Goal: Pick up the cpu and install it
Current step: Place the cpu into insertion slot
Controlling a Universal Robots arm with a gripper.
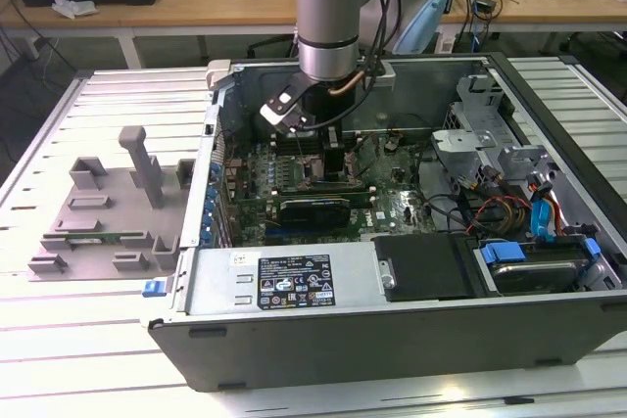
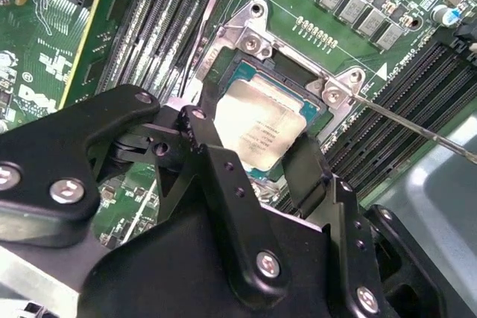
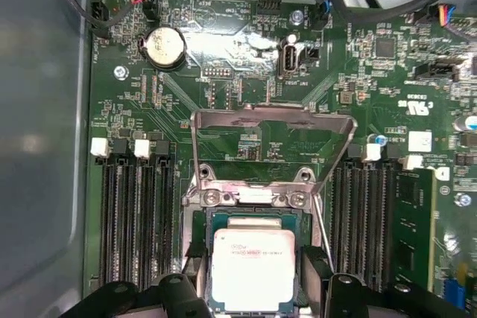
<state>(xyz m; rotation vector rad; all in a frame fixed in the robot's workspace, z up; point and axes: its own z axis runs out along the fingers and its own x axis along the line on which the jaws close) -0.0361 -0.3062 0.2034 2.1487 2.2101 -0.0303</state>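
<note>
The cpu (image 2: 262, 126) (image 3: 253, 267), a square chip with a silver top and a thin pale rim, lies level in the motherboard socket (image 2: 237, 65). My gripper (image 2: 253, 150) (image 3: 253, 282) is low over it, with one black finger (image 2: 200, 133) at one edge and the other finger (image 2: 307, 165) at the opposite edge, both seemingly touching. The socket's metal load plate (image 3: 272, 121) stands flipped up behind the chip, and its thin lever (image 2: 406, 123) sticks out to the side. In the exterior view my gripper (image 1: 318, 156) reaches down into the open computer case (image 1: 392, 340).
Memory slots (image 3: 130, 221) run along both sides of the socket. A grey plastic fixture (image 1: 108, 212) sits on the table at the exterior view's left. Drive bays and cables (image 1: 509, 193) fill the case's right part. The case wall (image 3: 37, 147) stands close by.
</note>
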